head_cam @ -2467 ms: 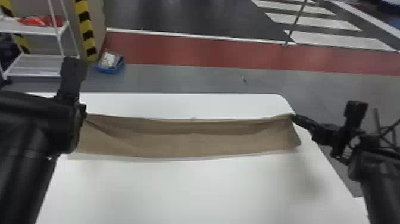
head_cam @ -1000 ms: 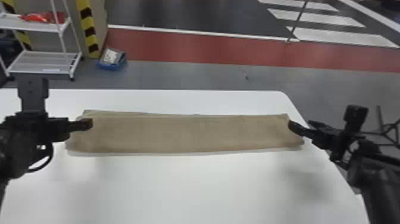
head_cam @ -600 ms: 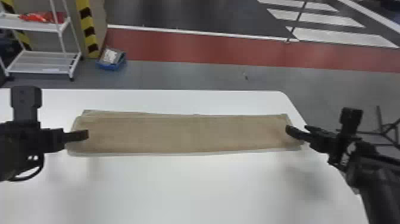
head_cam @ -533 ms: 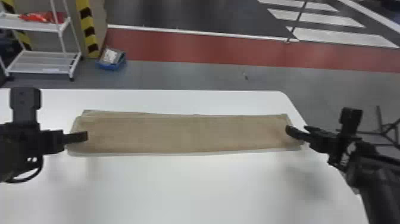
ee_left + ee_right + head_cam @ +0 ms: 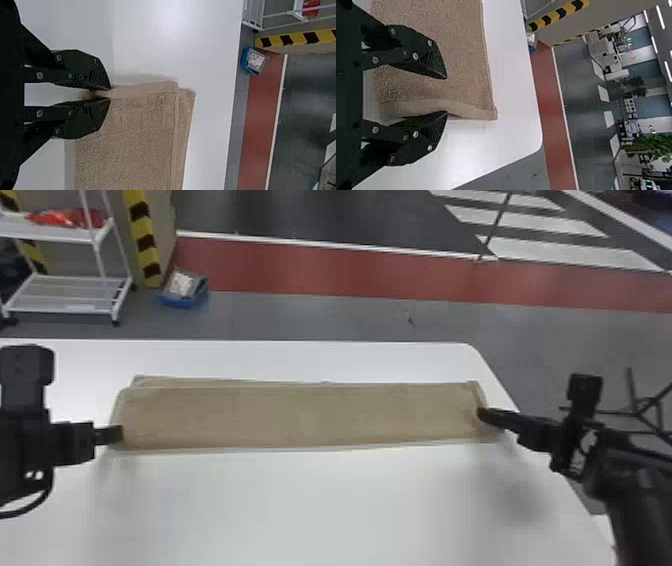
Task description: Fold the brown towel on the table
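Long brown terry towel [image 5: 300, 415], folded into a strip between the two tools.
So it's flat on the smooth white tabletop [image 5: 320, 510], one end between the closing fingers of the black two-fingered left tool [image 5: 117, 434]; the black two-fingered right tool [image 5: 484, 414] is open at the other end, one finger over the cloth, one past its edge. Small blue box [image 5: 184, 298] on the floor beyond the left tool.

White rack [image 5: 65, 310]: beyond your table's [image 5: 350, 510] far edge, at left, red packet [image 5: 65, 218] on its upper shelf.
Striped post [image 5: 146, 242]: just right of that rack.
Blue bin [image 5: 185, 302]: on your floor [image 5: 300, 317], near the post's foot.
Red band [image 5: 325, 267]: across the floor, behind.
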Action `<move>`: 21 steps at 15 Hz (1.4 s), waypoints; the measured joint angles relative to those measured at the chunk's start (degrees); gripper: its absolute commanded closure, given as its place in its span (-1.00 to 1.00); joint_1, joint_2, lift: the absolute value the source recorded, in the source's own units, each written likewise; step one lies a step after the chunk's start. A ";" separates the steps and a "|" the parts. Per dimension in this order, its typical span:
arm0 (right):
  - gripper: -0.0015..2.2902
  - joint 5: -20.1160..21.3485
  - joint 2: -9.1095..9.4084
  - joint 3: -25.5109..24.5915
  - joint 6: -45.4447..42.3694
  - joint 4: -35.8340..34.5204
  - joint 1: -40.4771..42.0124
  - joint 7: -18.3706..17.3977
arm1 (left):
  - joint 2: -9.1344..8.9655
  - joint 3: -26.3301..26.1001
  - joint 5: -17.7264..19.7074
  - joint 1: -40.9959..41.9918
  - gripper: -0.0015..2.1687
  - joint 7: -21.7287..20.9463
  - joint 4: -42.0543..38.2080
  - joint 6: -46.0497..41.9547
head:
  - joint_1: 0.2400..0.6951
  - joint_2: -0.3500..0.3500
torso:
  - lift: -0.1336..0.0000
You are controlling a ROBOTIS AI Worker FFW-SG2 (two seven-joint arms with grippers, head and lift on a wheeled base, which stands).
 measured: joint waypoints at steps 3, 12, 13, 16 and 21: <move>0.45 -0.57 -0.02 -0.10 3.12 -2.54 0.89 1.98 | 0.00 0.24 0.18 1.43 0.77 -0.02 -2.74 2.15 | 1.00 -0.57 | -0.76; 0.44 -2.66 0.36 -4.75 16.64 -23.37 10.95 5.56 | 0.00 5.81 0.27 11.64 0.76 -1.36 -18.61 9.66 | 1.00 -0.54 | -0.76; 0.44 -2.47 0.28 -5.03 16.70 -23.93 12.07 6.51 | 0.00 6.22 0.27 12.31 0.76 -1.34 -19.26 9.73 | 1.00 -0.54 | -0.76; 0.44 -2.42 0.34 -5.51 15.52 -24.17 14.53 7.29 | 0.00 6.89 -0.11 13.05 0.76 -0.65 -19.53 9.48 | 1.00 -0.52 | -0.76; -0.95 -2.48 0.98 -5.08 13.45 -24.12 15.46 7.15 | 0.00 7.23 -1.27 13.66 -0.29 -0.25 -19.78 7.32 | 1.00 -0.46 | -0.76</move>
